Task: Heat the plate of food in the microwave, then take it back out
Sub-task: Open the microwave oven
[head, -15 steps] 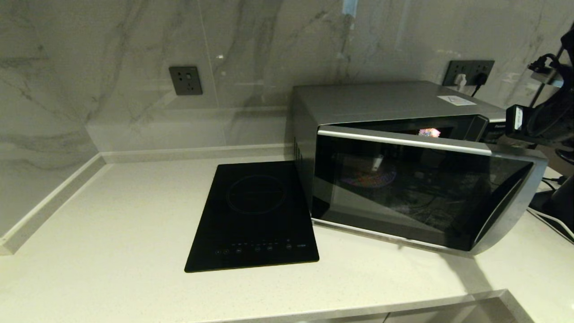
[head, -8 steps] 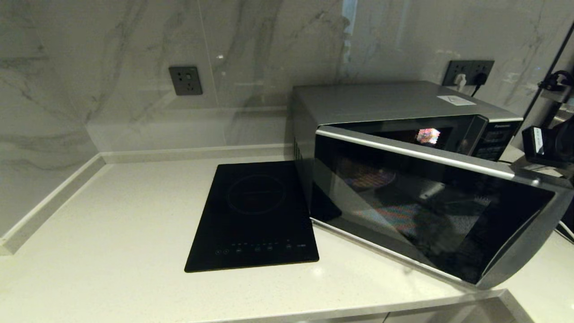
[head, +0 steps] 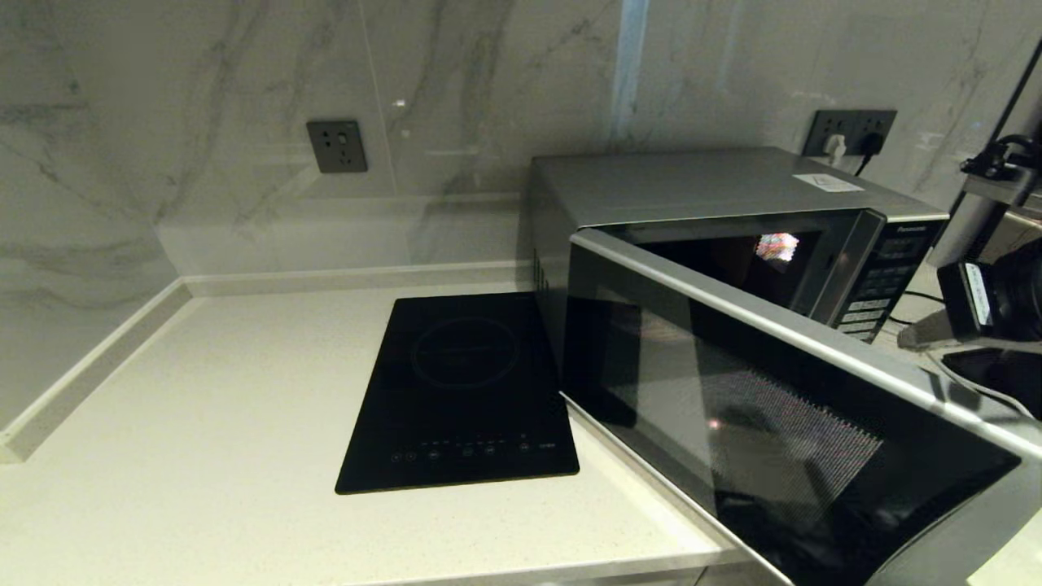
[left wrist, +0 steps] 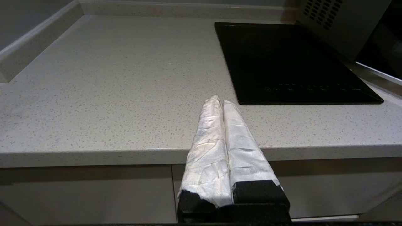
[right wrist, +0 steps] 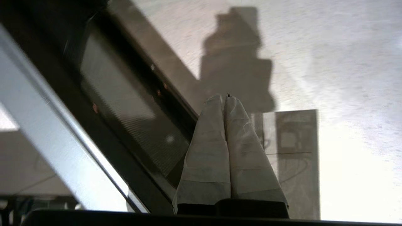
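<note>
The silver microwave (head: 692,183) stands at the right of the counter. Its dark glass door (head: 781,423) hangs well open, swung out toward the front edge, and the dark cavity shows behind it. The plate of food is hidden; only a small colourful glint shows in the cavity. My right arm (head: 997,301) is at the far right, beside the button panel. In the right wrist view my right gripper (right wrist: 224,97) is shut on nothing, close beside the door's (right wrist: 125,110) frame. My left gripper (left wrist: 220,101) is shut and empty, parked over the counter's front edge.
A flat black induction cooktop (head: 460,391) lies left of the microwave. The marble wall holds a socket (head: 336,146) on the left and a plugged socket (head: 851,130) behind the oven. Cables (head: 977,387) lie at the right. The pale counter (head: 203,391) stretches left.
The microwave door has swung much wider open toward the counter's front. My right arm has shifted at the right edge of the view. The left arm has not moved.
</note>
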Robot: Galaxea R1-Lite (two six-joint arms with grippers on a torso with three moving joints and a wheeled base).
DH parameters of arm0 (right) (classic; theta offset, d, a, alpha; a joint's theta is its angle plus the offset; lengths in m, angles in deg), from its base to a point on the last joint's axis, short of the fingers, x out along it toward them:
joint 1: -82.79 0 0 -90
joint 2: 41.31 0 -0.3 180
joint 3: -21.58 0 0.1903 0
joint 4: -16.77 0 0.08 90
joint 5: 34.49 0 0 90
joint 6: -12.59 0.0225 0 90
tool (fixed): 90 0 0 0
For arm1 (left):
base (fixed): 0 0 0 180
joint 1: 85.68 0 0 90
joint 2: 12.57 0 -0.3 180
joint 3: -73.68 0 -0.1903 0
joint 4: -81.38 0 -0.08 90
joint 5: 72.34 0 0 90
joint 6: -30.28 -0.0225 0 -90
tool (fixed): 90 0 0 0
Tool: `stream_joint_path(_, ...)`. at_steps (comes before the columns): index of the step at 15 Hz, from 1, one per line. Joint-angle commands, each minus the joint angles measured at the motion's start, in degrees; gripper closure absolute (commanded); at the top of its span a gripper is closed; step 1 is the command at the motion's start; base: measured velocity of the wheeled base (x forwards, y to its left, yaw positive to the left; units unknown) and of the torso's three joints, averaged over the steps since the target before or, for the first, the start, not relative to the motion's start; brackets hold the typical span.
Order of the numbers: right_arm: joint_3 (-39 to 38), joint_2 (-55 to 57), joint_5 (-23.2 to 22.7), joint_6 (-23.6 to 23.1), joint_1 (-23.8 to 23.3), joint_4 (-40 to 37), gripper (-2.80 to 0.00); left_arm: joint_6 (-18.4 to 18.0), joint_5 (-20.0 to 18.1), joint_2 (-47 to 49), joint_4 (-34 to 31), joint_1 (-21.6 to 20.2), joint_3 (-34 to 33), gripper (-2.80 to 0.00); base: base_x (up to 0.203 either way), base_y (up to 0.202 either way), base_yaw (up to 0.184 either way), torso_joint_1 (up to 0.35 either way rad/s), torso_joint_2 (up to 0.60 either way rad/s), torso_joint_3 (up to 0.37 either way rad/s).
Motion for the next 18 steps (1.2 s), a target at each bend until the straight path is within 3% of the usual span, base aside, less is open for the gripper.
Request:
stream_joint_path(1, -2.24, -2.91, 1.08, 2.28, 6.56, -0.67, 0.0, 0.06, 0.04, 0.09, 0.02, -0.01, 0.0, 0.0, 0.0, 0.0, 0.0, 0.0, 0.0, 0.0)
stream_joint_path(4, -3.02, -3.6, 2.53, 7.41, 12.28, -2.21, 0.0, 0.06, 0.04, 0.09, 0.02, -0.01, 0.0, 0.0, 0.0, 0.0, 0.0, 0.0, 0.0, 0.0)
stream_joint_path(6, -3.63, -3.44, 3.09, 7.83, 12.03, -2.24, 0.0, 0.06, 0.04, 0.09, 0.02, -0.01, 0.0, 0.0, 0.0, 0.0, 0.0, 0.0, 0.0, 0.0)
stream_joint_path(8, -4.57, -3.27, 6.82, 8.12, 10.91, -2.03, 0.0, 0.06, 0.04, 0.09, 0.02, -0.01, 0.0, 0.0, 0.0, 0.0, 0.0, 0.0, 0.0, 0.0)
stream_joint_path(10, -4.74, -3.19, 8.5, 13.31, 9.93, -1.98, 0.0, 0.06, 0.04, 0.09, 0.02, -0.01, 0.0, 0.0, 0.0, 0.0, 0.0, 0.0, 0.0, 0.0)
stream_joint_path(12, -5.08, -4.42, 8.49, 20.23, 9.52, -2.46, 0.0, 0.06, 0.04, 0.09, 0.02, -0.01, 0.0, 0.0, 0.0, 0.0, 0.0, 0.0, 0.0, 0.0)
stream_joint_path(18, -12.77, -14.2, 2.87, 22.01, 8.73, -4.0, 0.0, 0.06, 0.04, 0.09, 0.02, -0.01, 0.0, 0.0, 0.0, 0.0, 0.0, 0.0, 0.0, 0.0)
